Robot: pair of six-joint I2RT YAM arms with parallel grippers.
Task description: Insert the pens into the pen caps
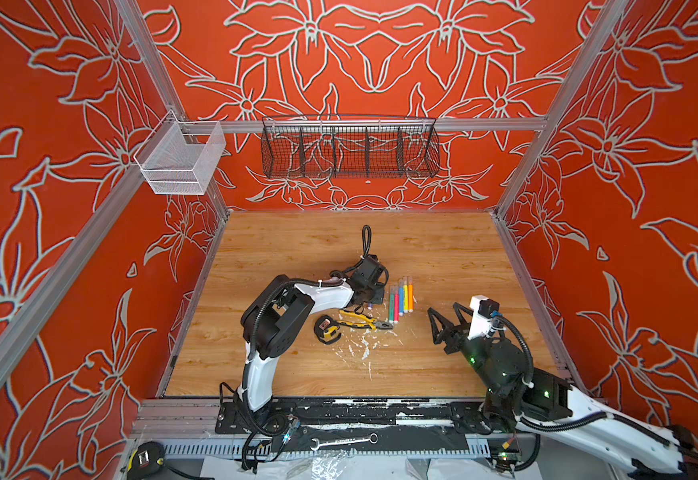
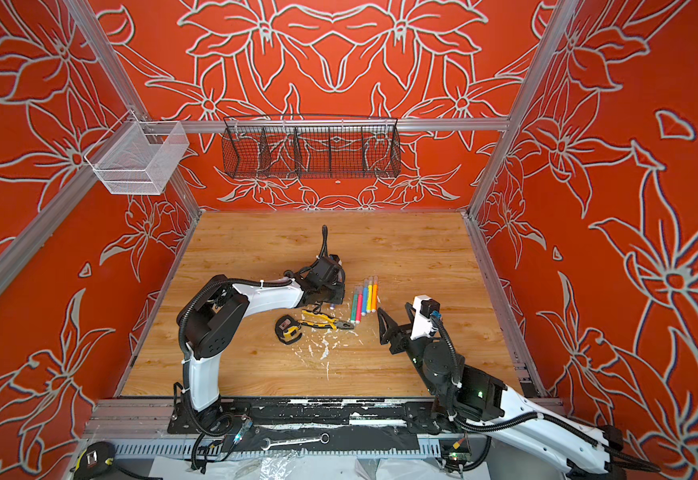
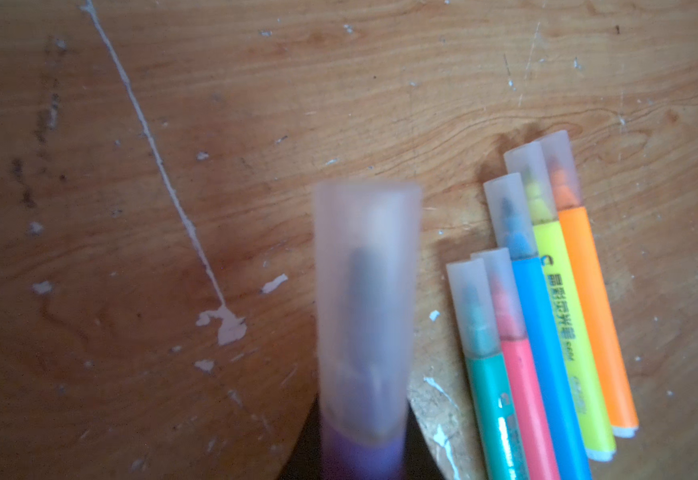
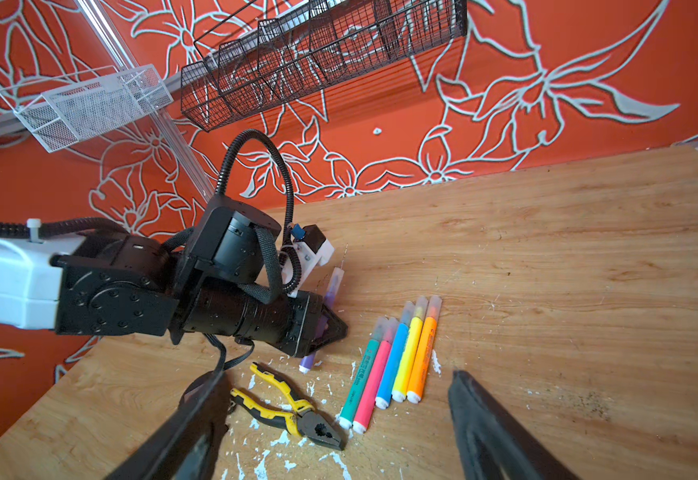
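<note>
My left gripper [image 1: 374, 298] [image 4: 331, 328] is low over the wooden table, shut on the purple pen [image 4: 308, 363] [image 3: 364, 455] at mid-length. A clear pen cap [image 3: 366, 270] [image 4: 335, 282] covers that pen's tip. Just to its right lie the other pens [image 1: 401, 299] [image 2: 364, 299] [image 4: 393, 361] in a tight row: green, pink, blue, yellow and orange. Each of them has a clear cap [image 3: 509, 216] over its tip. My right gripper [image 1: 443, 308] [image 2: 393, 309] [image 4: 337, 374] hovers open to the right of the row with nothing between its fingers.
Yellow-and-black pliers [image 1: 362, 320] [image 4: 293, 407] and a small tape measure [image 1: 327, 329] lie in front of the left gripper. White flecks [image 1: 360, 349] are scattered in front of them. A black wire basket [image 1: 349, 147] and a white one [image 1: 181, 158] hang on the rails.
</note>
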